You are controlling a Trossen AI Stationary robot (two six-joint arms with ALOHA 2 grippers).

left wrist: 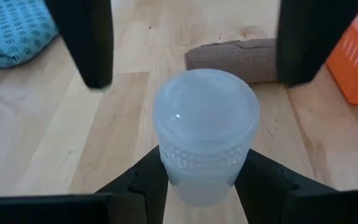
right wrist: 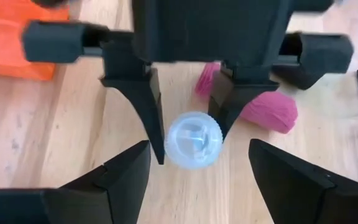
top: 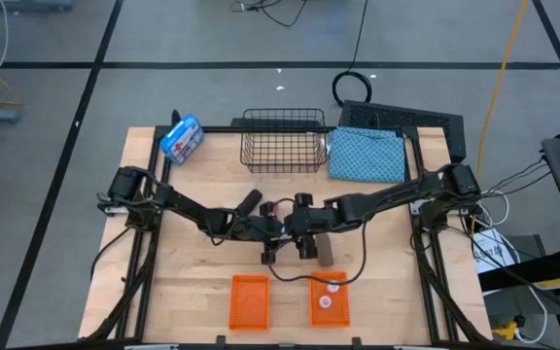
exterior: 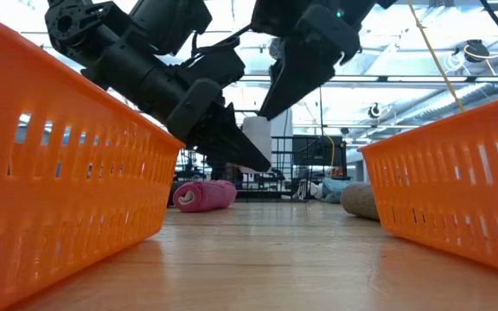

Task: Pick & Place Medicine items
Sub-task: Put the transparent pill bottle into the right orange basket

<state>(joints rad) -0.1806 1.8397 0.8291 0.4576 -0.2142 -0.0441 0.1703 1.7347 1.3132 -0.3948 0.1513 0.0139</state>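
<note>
White and round, a small bottle [left wrist: 205, 134] sits clamped between the fingers of the left pincer [left wrist: 197, 180], raised above the middle of the wooden bench [top: 192, 282]. Both dark arms reach inward and meet there, the right pincer [right wrist: 197, 165] facing the left with its fingers spread wide on either side of the bottle, touching nothing. Only the low view shows the bottle [exterior: 256, 138] clear of the wood. A pink piece [right wrist: 266, 112] lies just beyond; a brown piece [left wrist: 232, 59] lies nearer the right orange tray [top: 329, 299].
</note>
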